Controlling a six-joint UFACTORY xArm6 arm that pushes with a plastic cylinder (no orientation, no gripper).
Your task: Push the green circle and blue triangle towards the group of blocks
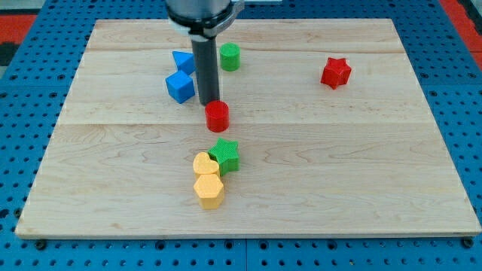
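The green circle (230, 56) stands near the view's top, just right of my rod. The blue triangle (183, 62) lies left of the rod, touching a blue cube (180, 86) below it. My tip (207, 104) rests between the blue cube and a red cylinder (217, 115), right against the cylinder's upper left edge. Lower down, a green star (224, 154), a yellow heart (205, 164) and a yellow hexagon (208, 190) sit clustered together.
A red star (336, 72) lies alone at the view's upper right. The wooden board (361, 165) sits on a blue perforated table (22, 150).
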